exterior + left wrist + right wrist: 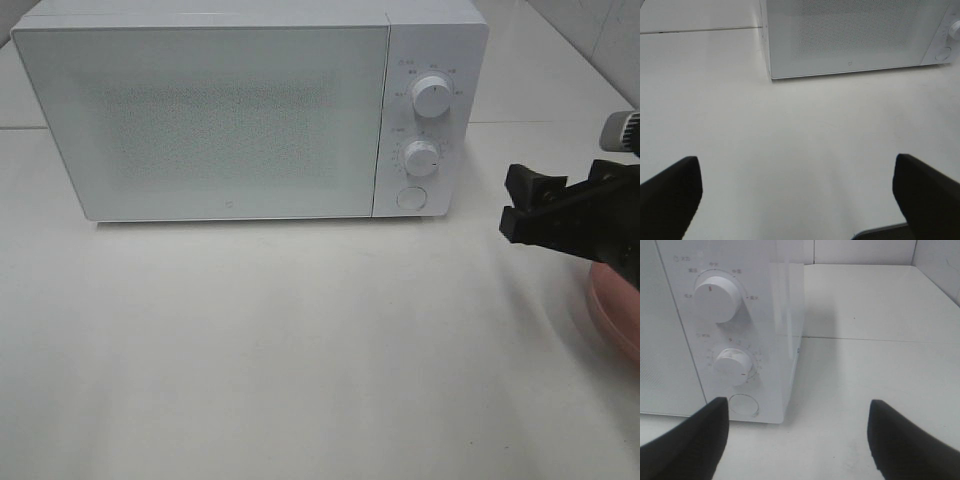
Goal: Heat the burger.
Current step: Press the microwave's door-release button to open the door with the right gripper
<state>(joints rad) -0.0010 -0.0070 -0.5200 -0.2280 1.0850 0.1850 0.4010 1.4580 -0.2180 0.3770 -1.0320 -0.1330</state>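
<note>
The burger shows in no view. A white microwave (230,110) stands at the back of the table with its door shut. At the right edge of the high view my right gripper (512,203) hangs open and empty, its fingers pointing toward the microwave's control panel. The right wrist view shows the same open gripper (797,407) facing the round door button (744,405). My left gripper (795,167) is open and empty over bare table, some way in front of the microwave (855,35). The left arm is outside the high view.
Part of a round pink plate (615,310) lies on the table under my right arm, mostly hidden. The microwave panel has an upper knob (432,97), a lower knob (422,158) and a button (410,198). White table (300,350) spreads in front.
</note>
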